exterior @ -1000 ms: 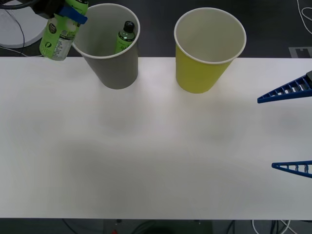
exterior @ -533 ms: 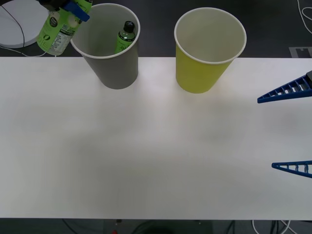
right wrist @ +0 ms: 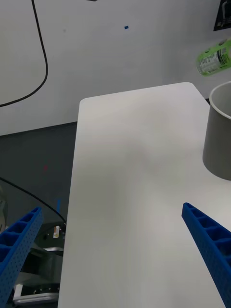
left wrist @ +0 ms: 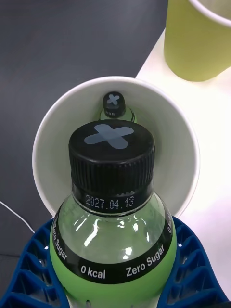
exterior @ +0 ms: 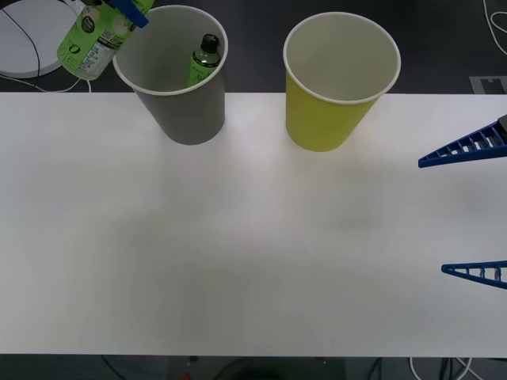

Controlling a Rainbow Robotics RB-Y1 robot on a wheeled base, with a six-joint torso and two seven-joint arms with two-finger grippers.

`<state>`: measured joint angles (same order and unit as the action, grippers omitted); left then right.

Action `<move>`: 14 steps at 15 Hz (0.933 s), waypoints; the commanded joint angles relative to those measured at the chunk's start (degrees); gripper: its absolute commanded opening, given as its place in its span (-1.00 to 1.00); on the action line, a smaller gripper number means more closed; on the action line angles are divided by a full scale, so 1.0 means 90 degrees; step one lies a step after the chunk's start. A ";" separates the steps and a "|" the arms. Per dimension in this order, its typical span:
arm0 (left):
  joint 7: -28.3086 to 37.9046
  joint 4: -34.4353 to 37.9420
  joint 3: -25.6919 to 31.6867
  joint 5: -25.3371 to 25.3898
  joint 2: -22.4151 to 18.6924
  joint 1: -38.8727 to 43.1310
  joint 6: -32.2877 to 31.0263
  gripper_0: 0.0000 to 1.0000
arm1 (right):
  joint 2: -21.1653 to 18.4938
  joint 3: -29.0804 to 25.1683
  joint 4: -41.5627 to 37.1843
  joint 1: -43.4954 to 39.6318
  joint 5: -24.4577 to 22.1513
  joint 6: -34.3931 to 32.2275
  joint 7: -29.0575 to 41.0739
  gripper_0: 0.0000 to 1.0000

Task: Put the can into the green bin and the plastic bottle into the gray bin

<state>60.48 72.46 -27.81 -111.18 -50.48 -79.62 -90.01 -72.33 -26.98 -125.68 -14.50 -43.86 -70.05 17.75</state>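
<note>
While left gripper point(left wrist: 113, 284) clamped plastic bottle point(exterior: 93, 39) beside gray bin point(exterior: 176, 75) rim, second bottle point(exterior: 204, 58) stood inside. Green bin point(exterior: 337, 79) near. Right gripper point(exterior: 467, 210) wide open at table point(exterior: 238, 237) right edge.

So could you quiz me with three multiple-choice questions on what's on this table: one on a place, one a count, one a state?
1. Where is the left gripper's plastic bottle?
A. above the gray bin's rim
B. inside the green bin
C. lying on the table

2. How many bottles already stand inside the gray bin?
A. none
B. one
C. three

3. How is the right gripper?
A. holding a can
B. open, holding nothing
C. inside a bin

Answers: 1 A, the left wrist view looks past its cap into the bin. 2 B, one black-capped bottle leans inside. 3 B, its fingers are spread over bare table.
</note>
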 commanded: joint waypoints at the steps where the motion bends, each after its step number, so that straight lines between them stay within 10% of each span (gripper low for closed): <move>1: -0.0001 -0.0522 -0.0006 0.0078 0.0169 -0.0343 0.0001 -1.00 | 0.0000 0.0000 0.0000 0.0000 0.0000 0.0000 0.0000 1.00; 14: 0.0126 -0.1294 -0.0006 -0.0117 0.0824 -0.0714 0.0001 -1.00 | 0.0000 0.0000 0.0000 0.0000 0.0000 0.0000 0.0000 1.00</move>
<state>61.55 61.04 -27.86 -112.03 -43.26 -86.05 -90.01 -72.33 -26.98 -125.68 -14.50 -43.86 -70.05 17.75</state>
